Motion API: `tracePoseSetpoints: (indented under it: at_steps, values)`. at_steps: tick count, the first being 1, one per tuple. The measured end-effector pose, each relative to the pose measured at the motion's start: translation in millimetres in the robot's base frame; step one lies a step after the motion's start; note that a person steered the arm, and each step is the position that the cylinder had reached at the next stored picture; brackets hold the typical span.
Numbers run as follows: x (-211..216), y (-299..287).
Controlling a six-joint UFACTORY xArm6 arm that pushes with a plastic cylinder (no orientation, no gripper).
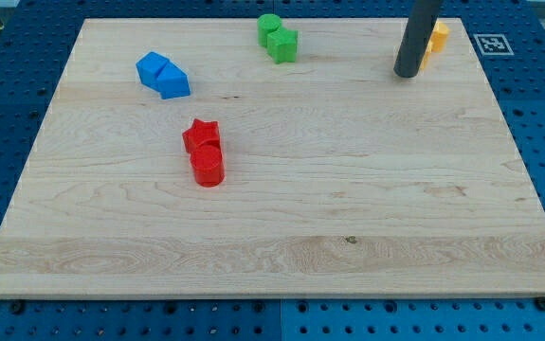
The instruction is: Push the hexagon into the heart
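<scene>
My tip rests on the board at the view's upper right. Directly behind the rod, on its right, are yellow blocks, the nearer one mostly hidden by the rod. Their shapes cannot be made out, so I cannot tell which is the hexagon and which the heart. A strip of yellow shows along the rod's right edge, touching or nearly touching it.
Two blue blocks sit together at the upper left. A green cylinder touches a green star-like block at the top centre. A red star touches a red cylinder left of centre. The wooden board lies on a blue pegboard.
</scene>
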State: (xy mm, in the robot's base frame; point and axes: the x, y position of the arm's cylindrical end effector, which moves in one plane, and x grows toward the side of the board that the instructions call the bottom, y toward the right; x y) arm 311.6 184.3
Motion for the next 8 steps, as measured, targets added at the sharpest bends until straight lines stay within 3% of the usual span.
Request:
tracePoseSetpoints:
  at_steps: [8]
  values:
    - [-44, 3]
